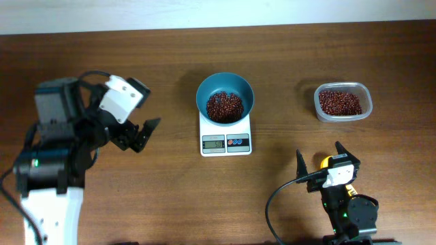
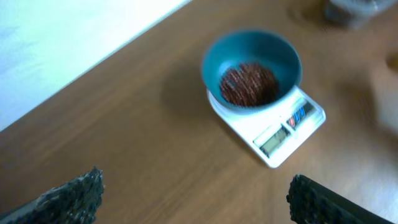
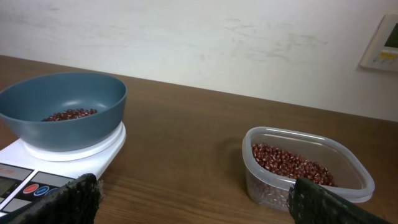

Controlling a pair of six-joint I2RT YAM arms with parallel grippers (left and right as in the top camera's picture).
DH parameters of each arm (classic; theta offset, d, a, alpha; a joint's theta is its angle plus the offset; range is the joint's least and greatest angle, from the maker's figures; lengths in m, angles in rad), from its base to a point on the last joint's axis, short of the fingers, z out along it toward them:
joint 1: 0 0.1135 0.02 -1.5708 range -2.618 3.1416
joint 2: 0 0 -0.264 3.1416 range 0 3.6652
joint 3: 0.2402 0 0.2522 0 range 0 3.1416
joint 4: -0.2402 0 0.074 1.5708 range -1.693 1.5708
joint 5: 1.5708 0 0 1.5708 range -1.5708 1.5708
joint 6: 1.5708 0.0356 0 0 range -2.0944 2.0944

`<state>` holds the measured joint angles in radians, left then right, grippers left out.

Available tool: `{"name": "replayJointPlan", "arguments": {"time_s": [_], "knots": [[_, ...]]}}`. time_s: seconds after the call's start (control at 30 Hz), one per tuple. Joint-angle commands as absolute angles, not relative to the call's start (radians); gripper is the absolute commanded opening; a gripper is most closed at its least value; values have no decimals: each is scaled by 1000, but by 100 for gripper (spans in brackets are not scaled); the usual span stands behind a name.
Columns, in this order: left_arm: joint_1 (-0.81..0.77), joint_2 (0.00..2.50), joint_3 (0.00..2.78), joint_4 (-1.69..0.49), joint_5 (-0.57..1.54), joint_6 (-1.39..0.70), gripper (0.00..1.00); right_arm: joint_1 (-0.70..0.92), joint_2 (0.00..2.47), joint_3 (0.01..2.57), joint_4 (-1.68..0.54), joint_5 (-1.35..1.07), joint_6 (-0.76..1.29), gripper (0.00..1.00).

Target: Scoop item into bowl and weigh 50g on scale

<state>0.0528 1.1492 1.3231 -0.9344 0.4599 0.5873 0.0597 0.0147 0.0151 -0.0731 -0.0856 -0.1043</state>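
The blue bowl [image 1: 202, 95] sits on the white scale [image 1: 225, 132] with some beans [image 1: 225, 107] in it. More beans wait in the clear tub [image 1: 368, 103] off to the side. The left gripper [image 1: 147, 135] and the right gripper [image 1: 319, 152] are both wide open and hold nothing. The number is too small to read. If an arm bumps the bowl, beans may spill and the number would be wrong

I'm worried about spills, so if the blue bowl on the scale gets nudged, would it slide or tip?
Probably slides before tipping: the bowl is wide, with beans settled at its bottom. It is as wide as the scale, so a push might carry it off.
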Motion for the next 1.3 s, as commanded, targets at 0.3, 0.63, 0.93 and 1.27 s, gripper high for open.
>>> {"name": "replayJointPlan", "arguments": {"time_s": [0.3,0.63,0.93,1.27], "knots": [[37,572,577,-326,181,103,99,65,4,6,-72,-77,-101,99],[37,286,248,-186,18,-15,99,65,4,6,-71,-77,-101,99],[37,105,141,-230,-23,-15,99,65,4,6,-71,-77,-101,99],[37,16,68,-220,-23,-64,99,65,4,6,-71,-77,-101,99]]}}
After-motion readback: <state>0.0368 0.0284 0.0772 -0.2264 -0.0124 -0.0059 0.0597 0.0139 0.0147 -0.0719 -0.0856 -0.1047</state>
